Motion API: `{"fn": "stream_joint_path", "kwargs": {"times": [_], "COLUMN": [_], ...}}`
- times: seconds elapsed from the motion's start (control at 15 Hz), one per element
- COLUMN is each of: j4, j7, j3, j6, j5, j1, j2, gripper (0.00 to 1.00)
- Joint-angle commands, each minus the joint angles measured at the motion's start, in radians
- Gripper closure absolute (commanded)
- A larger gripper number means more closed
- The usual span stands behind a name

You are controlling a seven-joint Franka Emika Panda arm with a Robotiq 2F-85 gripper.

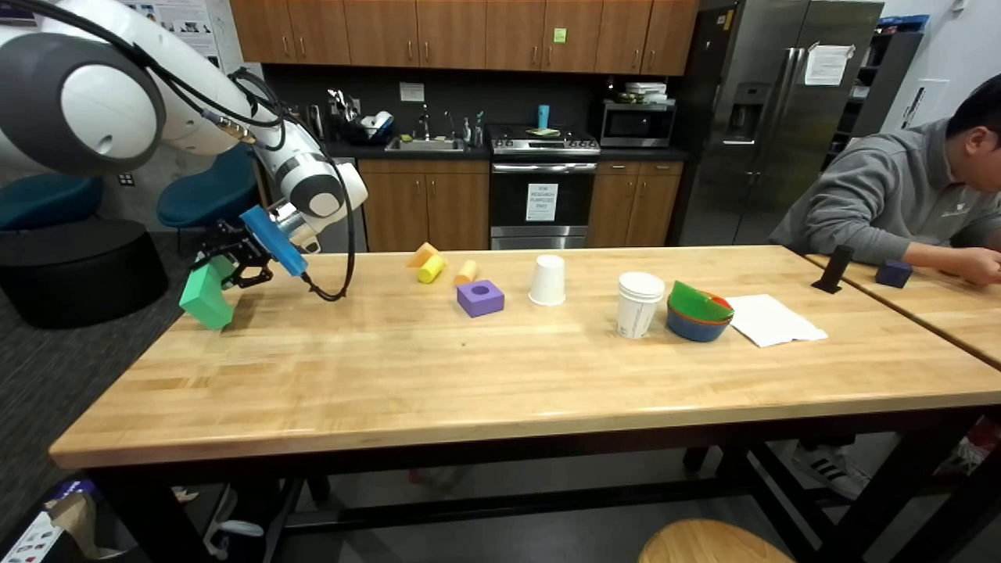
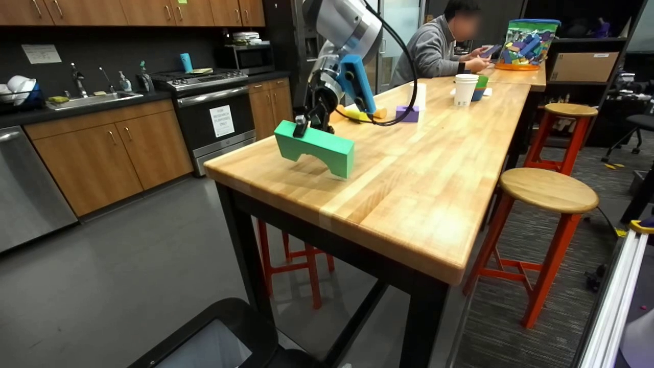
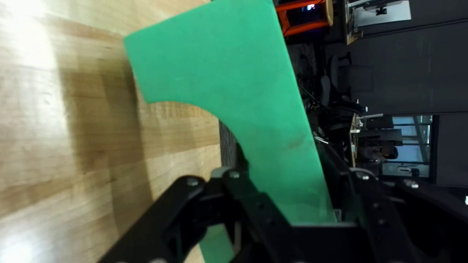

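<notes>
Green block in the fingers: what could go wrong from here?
The fingers hold the green block nearer one end, so it may twist.
It is held by the end of the table; a slip might drop it to the floor.
The black cable hangs in a loose loop and might snag.

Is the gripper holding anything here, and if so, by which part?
Yes: the gripper holds the green arch block across its bridge, one finger against the flat back, the other at the curved cut-out.
</notes>
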Motion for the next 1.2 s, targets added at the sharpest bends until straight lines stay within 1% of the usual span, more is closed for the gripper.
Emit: {"fn": "stream_joint_path", "kwargs": {"times": [0.0,1.13], "j4": [0.033,0.082], "j7": [0.059,0.092], "j3": [-0.014,-0.011], "j6": [-0.027,-0.123], "j5": [-0.002,0.004], "j1": [0.002,-0.004], "j2": [-0.002,0.034], "gripper": [0.76,0.76]}}
